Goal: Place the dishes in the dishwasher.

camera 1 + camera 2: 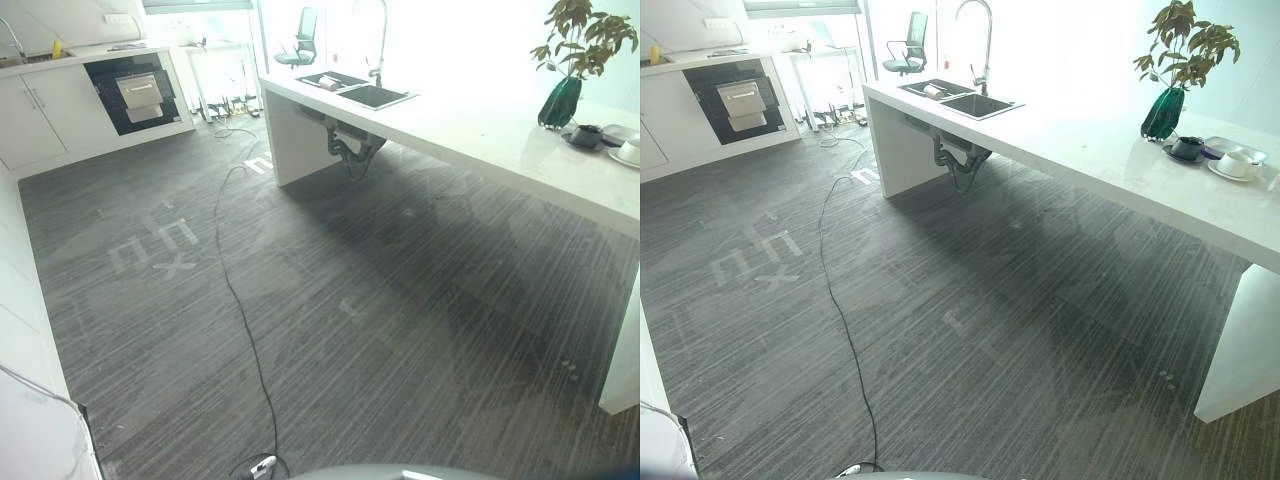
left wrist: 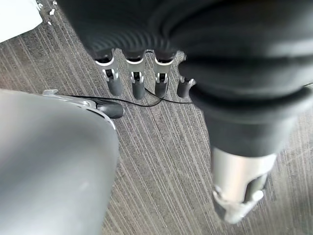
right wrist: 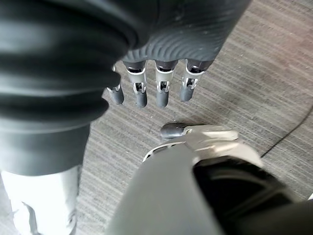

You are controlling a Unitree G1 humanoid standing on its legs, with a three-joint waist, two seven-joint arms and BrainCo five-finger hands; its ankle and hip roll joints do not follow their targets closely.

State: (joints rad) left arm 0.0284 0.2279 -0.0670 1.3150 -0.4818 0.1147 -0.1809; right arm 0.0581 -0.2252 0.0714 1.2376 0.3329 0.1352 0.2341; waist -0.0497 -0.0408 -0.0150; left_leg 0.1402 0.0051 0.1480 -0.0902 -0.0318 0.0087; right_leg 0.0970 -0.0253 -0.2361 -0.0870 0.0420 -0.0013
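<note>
White cup (image 1: 1237, 163) and dark bowl (image 1: 1187, 148) sit on the counter (image 1: 1110, 165), far ahead of my empty, slack-fingered left hand (image 2: 134, 81) and right hand (image 3: 151, 85); I approach squarely before reaching.

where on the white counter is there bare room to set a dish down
The long counter stretch between the sink and the green vase is bare. It is crowded at the right end, where the dark cup and white cup sit beside the vase.
</note>
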